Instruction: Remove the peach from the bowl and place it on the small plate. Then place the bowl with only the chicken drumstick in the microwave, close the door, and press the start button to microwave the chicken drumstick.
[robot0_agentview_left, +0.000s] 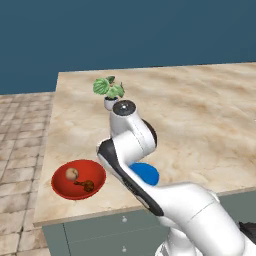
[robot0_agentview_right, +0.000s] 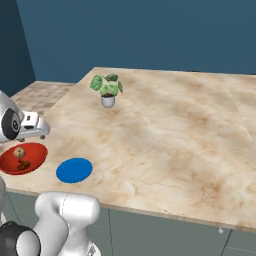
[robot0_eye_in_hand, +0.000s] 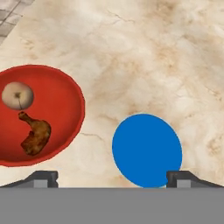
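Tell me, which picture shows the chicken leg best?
The hand view: the chicken drumstick lies large and clear in the red bowl, below the peach, with its thin end and round end both plain. The left base view and right base view show it as a small brown speck.

The arm (robot0_agentview_left: 135, 165) hides part of the small plate (robot0_agentview_left: 148, 173). The bowl (robot0_eye_in_hand: 65, 127) runs off the hand view's left edge.

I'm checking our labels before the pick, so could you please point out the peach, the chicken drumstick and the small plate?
peach (robot0_eye_in_hand: 17, 96): hand view, middle of the fruit, in the bowl.
chicken drumstick (robot0_eye_in_hand: 36, 136): hand view, on its meaty end.
small plate (robot0_eye_in_hand: 146, 149): hand view, centre of the bare blue disc.
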